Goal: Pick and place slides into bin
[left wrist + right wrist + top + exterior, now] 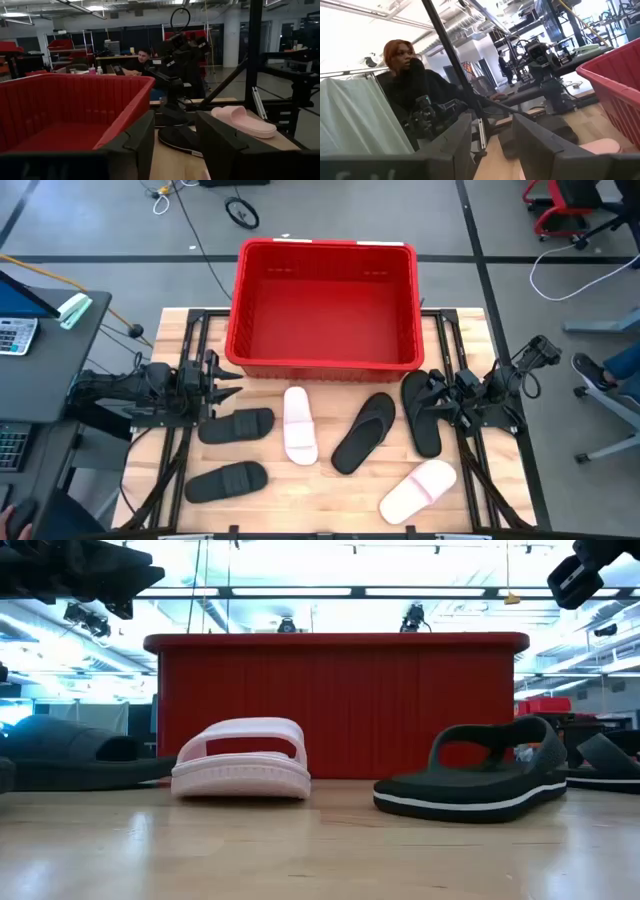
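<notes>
The red bin (327,305) stands at the table's far middle and holds nothing that shows. Six slides lie soles down on the wood in front of it. Two black wide-strap slides (236,425) (226,480) are at the left. One white slide (299,425) is in the middle and another (418,488) at the near right. Two black flip-flops (364,432) (421,413) are right of centre. My left gripper (222,380) is open and raised by the bin's near left corner. My right gripper (435,392) is open and raised over the right flip-flop's far end.
Black frame rails (175,450) (490,460) run along both table sides. A desk with a calculator (15,335) stands to the left. A seated person (610,370) is beyond the right edge. A person (407,75) shows behind the table in the right wrist view.
</notes>
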`<control>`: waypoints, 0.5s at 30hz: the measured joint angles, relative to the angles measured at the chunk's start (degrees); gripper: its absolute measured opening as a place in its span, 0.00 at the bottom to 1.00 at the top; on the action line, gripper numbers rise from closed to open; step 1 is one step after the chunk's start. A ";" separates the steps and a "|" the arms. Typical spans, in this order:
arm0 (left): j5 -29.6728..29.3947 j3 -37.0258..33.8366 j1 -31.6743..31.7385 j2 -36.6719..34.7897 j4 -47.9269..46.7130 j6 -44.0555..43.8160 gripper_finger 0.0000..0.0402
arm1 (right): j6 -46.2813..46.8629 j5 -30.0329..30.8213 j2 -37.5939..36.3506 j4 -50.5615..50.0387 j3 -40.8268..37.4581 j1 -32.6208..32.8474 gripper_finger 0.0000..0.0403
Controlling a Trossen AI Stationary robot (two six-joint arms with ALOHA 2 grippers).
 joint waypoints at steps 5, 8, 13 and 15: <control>-0.01 -0.01 0.00 -0.02 -0.01 0.00 0.36 | 0.00 0.01 -0.01 0.00 -0.01 0.00 0.37; 0.00 -0.02 0.00 0.00 -0.02 0.00 0.37 | 0.00 0.00 -0.01 0.00 -0.01 0.00 0.37; -0.01 -0.02 0.00 -0.01 -0.01 0.02 0.38 | 0.00 0.02 0.00 0.00 -0.01 0.00 0.37; 0.00 -0.01 0.00 -0.01 0.00 0.01 0.37 | 0.00 0.00 0.00 -0.01 -0.01 0.00 0.37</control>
